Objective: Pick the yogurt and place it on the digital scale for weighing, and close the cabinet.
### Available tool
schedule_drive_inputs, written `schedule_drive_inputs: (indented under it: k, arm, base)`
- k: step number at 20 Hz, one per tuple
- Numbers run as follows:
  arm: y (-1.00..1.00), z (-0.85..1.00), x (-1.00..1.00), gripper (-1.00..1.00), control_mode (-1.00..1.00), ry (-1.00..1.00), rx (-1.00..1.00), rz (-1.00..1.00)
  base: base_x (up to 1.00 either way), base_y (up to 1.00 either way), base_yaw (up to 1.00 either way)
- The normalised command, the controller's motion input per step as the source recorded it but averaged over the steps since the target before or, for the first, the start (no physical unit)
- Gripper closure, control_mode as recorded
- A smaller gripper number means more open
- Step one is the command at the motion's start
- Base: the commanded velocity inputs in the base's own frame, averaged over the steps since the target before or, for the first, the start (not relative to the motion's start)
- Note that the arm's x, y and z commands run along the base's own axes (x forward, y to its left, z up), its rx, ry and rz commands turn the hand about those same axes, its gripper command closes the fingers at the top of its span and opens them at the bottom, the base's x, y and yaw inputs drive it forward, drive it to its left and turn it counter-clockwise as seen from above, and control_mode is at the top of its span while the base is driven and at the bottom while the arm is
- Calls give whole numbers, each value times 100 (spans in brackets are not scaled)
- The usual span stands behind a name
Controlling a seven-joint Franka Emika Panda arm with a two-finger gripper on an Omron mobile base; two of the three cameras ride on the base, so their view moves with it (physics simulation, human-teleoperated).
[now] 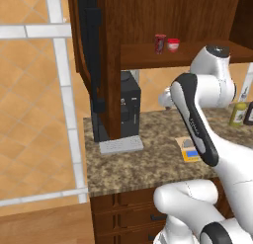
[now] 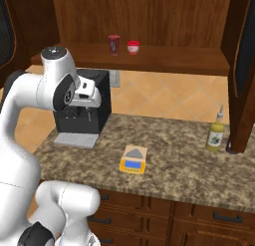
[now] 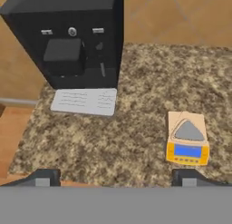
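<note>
The yogurt (image 1: pixel 159 43) (image 2: pixel 114 44), a tall dark red container, stands on the shelf of the open cabinet (image 1: pixel 148 20). Its left door (image 1: pixel 91 55) and right door (image 2: pixel 244 65) are swung wide open. On the granite counter lies the yellow-orange digital scale (image 1: pixel 190 150) (image 2: pixel 134 159) (image 3: pixel 187 139) with nothing on its tan plate. My gripper (image 3: pixel 117 178) is open and empty. It hovers over the counter's front, well below the shelf, looking down at the scale and coffee machine.
A shorter red-and-white cup (image 1: pixel 173 44) (image 2: pixel 133 47) stands just right of the yogurt. The black coffee machine (image 1: pixel 129 109) (image 2: pixel 82 110) (image 3: pixel 68 37) stands at the counter's left, under the shelf. A yellow-green bottle (image 2: pixel 215 135) (image 1: pixel 238 114) stands at the right.
</note>
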Motion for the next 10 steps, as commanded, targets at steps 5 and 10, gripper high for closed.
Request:
schedule_drive_inputs:
  k: [5, 10]
  arm:
    - [0, 66, -38, -100, -100, -35, 0, 0]
    - [-2, 73, -43, -100, -100, -33, 0, 0]
  base:
    - [0, 0, 0]
    - [0, 0, 0]
